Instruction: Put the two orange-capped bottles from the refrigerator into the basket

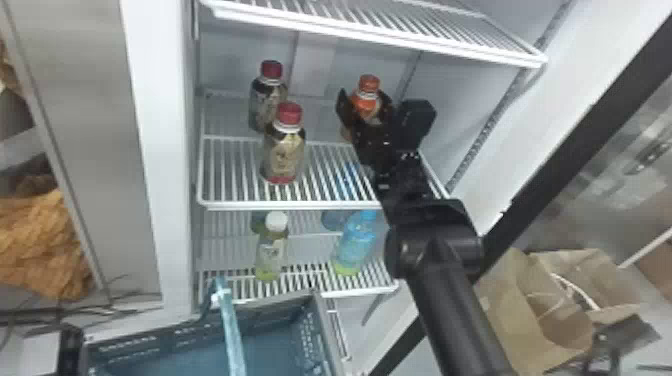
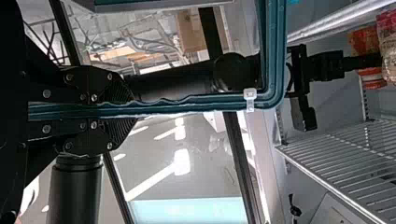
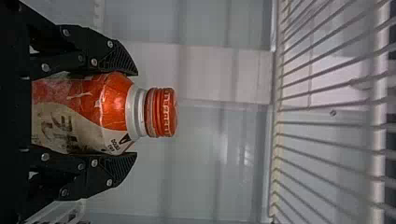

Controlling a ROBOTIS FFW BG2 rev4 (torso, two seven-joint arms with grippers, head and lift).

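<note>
The right gripper (image 3: 136, 114) is closed on an orange-capped bottle (image 3: 112, 102), one finger against each side near the shoulder. The likeliest trouble is the draw-out: the shoulder narrows towards the cap, so a hold this high could slip or let the bottle swing if the arm pulls fast. Lifting too much before clearing the front could knock the cap on the upper shelf (image 1: 380, 40), at twelve o'clock in the head view. A sweep towards nine or eight o'clock might topple the two red-capped bottles (image 1: 283, 150) (the nearer one looks the more exposed).

The held bottle sits between the fingers, upright or close to it, its cap rising above them, over the middle shelf (image 1: 240, 204); whether its base touches the rack I cannot tell.

Farther out, the blue bottle (image 1: 356, 245) is at six o'clock and the white-capped bottle (image 1: 272, 250) at seven, both on the lower shelf. The basket (image 1: 305, 330) is also at seven, beyond them. Its handle (image 2: 187, 103) is clamped in the left gripper (image 2: 135, 110); should that hold twist, the basket could tilt and the bottle strike the rim or upright handle.
</note>
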